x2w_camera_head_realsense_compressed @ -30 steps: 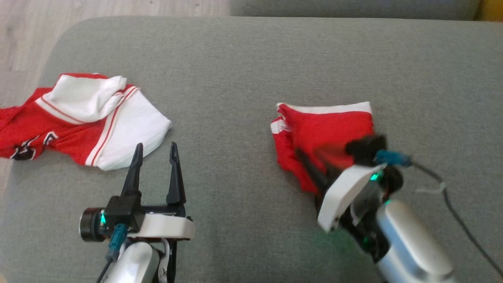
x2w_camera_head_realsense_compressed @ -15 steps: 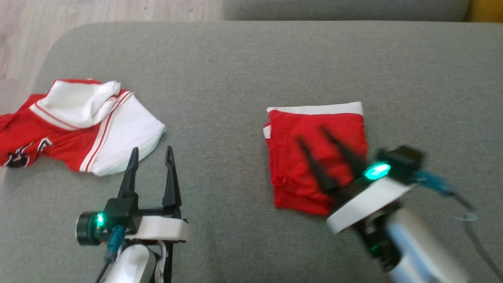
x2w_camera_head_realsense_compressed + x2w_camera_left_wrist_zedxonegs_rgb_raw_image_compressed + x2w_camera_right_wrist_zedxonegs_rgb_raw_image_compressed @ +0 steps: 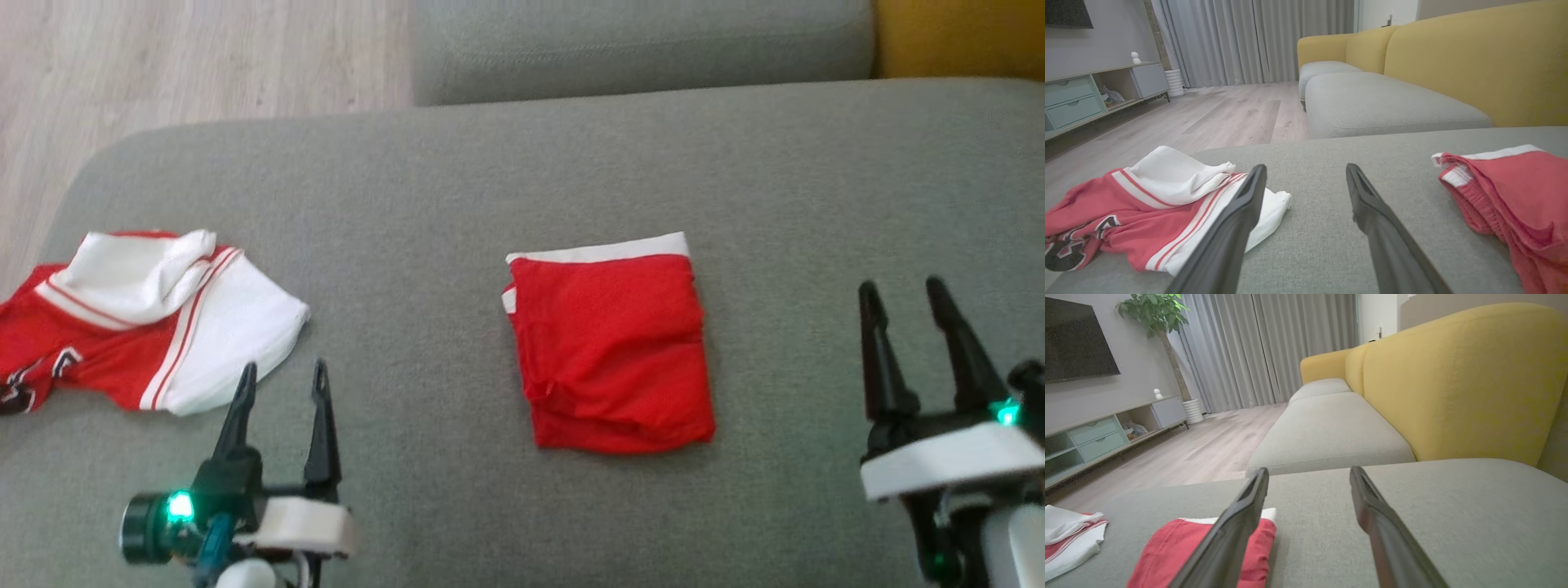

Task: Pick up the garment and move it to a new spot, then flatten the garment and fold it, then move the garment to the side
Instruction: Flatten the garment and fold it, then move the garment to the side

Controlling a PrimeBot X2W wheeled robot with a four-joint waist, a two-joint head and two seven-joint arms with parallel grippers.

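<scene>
We count two garments on one grey seat (image 3: pixel 490 180): a folded red garment (image 3: pixel 608 351) and a red-and-white jersey (image 3: pixel 155 327); two grippers, the left gripper (image 3: pixel 283 371) and right gripper (image 3: pixel 900 287).

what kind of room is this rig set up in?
Most likely a home living room: a yellow sofa with grey seat cushions, a wall-mounted TV above a low media cabinet, and floor-length curtains.

Left gripper (image 3: pixel 283 367), right gripper (image 3: pixel 900 286): black tapered fingers (image 3: pixel 880 359) w/ white shells, green LEDs (teal plug, left).
</scene>
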